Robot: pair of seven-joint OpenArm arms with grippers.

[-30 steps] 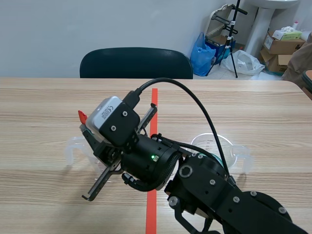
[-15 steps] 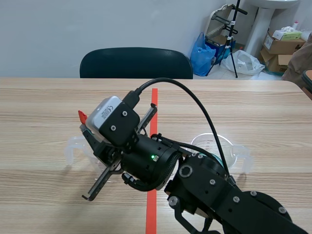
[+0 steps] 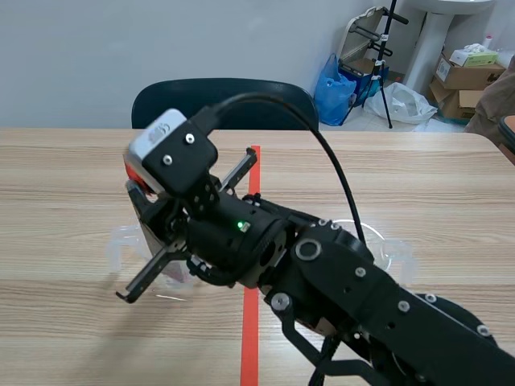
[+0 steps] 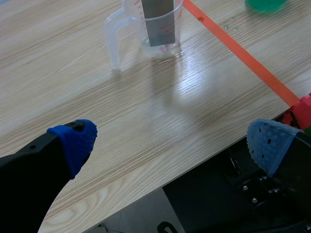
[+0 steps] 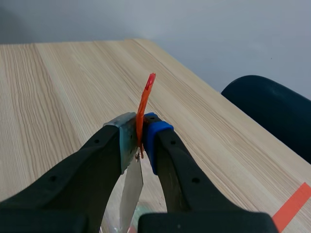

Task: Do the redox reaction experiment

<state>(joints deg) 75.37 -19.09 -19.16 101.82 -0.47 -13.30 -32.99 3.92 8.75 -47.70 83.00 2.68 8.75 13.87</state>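
Nearest the robot, the left gripper [image 4: 172, 143] hangs over the near edge of the wooden table [image 4: 87, 82] with its jaws wide apart and nothing between the blue dotted pads [image 4: 75, 141]. Ahead of it on the table stands a clear beaker [image 4: 132, 24] with a handle. A grey metal strip [image 4: 158, 22] stands upright inside the beaker. The orange-red tape line [image 4: 243, 53] runs past it on the side of the far finger, with a few droplets beside the tape. In the scene view the right arm [image 3: 362, 297] comes in from the lower right of the frame and reaches across the tape line [image 3: 251, 330] into the left half. A white-grey camera box [image 3: 161, 133] sits on its wrist, above the clear beaker [image 3: 119, 241] at centre left. The right gripper [image 5: 140, 133] is clamped on the metal strip's clip. The pads pinch the orange-red clip at the strip's upper end, its tab [image 5: 146, 94] sticks up above them, and the grey sheet hangs down below. A second beaker [image 3: 393, 253], also clear, shows at centre right, partly behind the arm. Beyond the table's far edge a dark chair [image 3: 225, 100] stands at upper centre. A blue bag [image 3: 331, 84], a black stand [image 3: 386, 56] and cardboard boxes [image 3: 463, 76] fill the upper right corner.
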